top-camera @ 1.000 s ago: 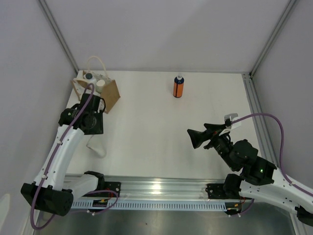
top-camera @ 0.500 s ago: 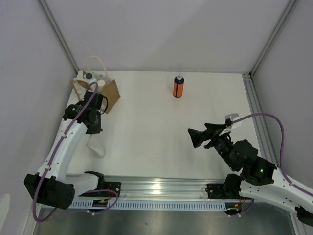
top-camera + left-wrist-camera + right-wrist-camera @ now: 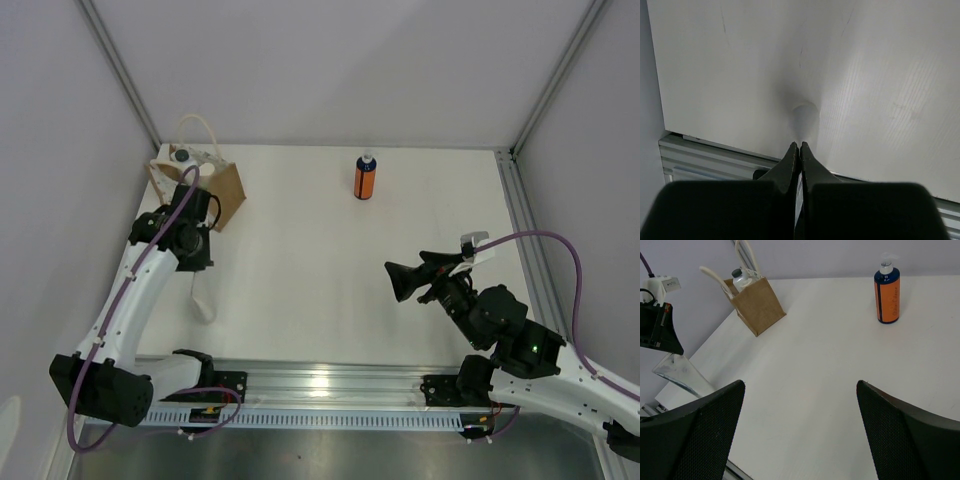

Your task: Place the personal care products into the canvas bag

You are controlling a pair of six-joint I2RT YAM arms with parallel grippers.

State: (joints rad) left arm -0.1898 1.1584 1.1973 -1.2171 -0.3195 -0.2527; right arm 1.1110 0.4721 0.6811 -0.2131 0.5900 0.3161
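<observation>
Two products are left outside the bag, one of them in the left gripper. From the top view, the orange plastic bottle [image 3: 365, 178], with its dark blue collar and pump head, stands upright at the far middle of the white table [image 3: 300, 250]. It is well apart from the small tan canvas bag [image 3: 222, 192] with cream loop handles at the far left. A dark-capped white bottle [image 3: 181, 155] and a cream-white cylinder [image 3: 205, 170] already sit in the bag. The left gripper [image 3: 196, 268] points down near the bag, and the right gripper [image 3: 393, 282] hangs on the right, facing the orange bottle.

In the left wrist view the jaws are pressed together on a pale item, above the table.

In the right wrist view the jaws are spread wide and empty, with the orange bottle ahead and to the right.

The bottle looks rigid and smooth, likely a little slippery, and it is tall enough to tip. The best hold seems to be across the label at mid-height, not on the pump. The bag looks soft and light, so it may shift.

Compared with a second ago, the left jaws have shut and that wrist has edged towards the bag. The right arm and the bottle have not moved.
</observation>
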